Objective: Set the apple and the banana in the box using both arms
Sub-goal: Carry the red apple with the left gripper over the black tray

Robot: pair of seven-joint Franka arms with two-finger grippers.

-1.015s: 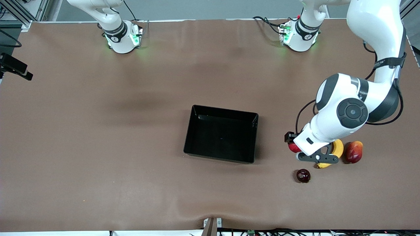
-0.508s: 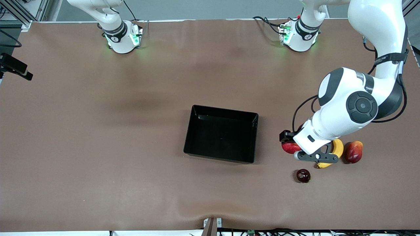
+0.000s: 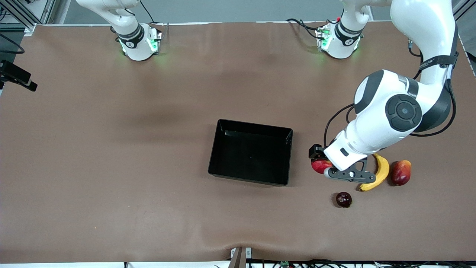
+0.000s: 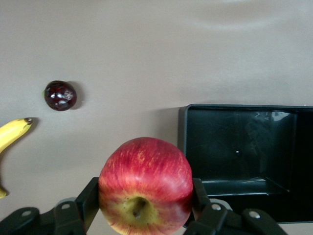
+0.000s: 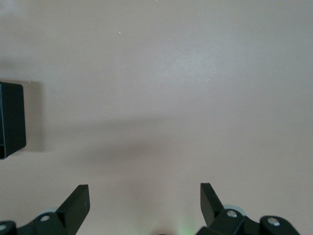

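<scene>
The red, yellow-streaked apple [image 3: 318,165] [image 4: 145,186] hangs over the brown table between the box and the banana. My left gripper [image 3: 319,163] [image 4: 145,200] is shut on it, one finger on each side. The black box [image 3: 253,126] [image 4: 244,107] stands mid-table and holds nothing. The yellow banana [image 3: 377,173] [image 4: 12,137] lies on the table toward the left arm's end. My right gripper [image 5: 145,203] is open over bare table, with a corner of the box [image 5: 12,120] at the edge of its wrist view. It is at the left edge of the front view.
A dark maroon round fruit [image 3: 343,199] [image 4: 60,95] sits nearer to the front camera than the banana. A red-and-orange fruit [image 3: 401,172] lies beside the banana toward the left arm's end. The left arm's elbow [image 3: 403,109] is up well behind these fruits.
The left gripper has carried the apple away from the banana and toward the box, so the whole banana now shows. The right arm's base has not moved.
</scene>
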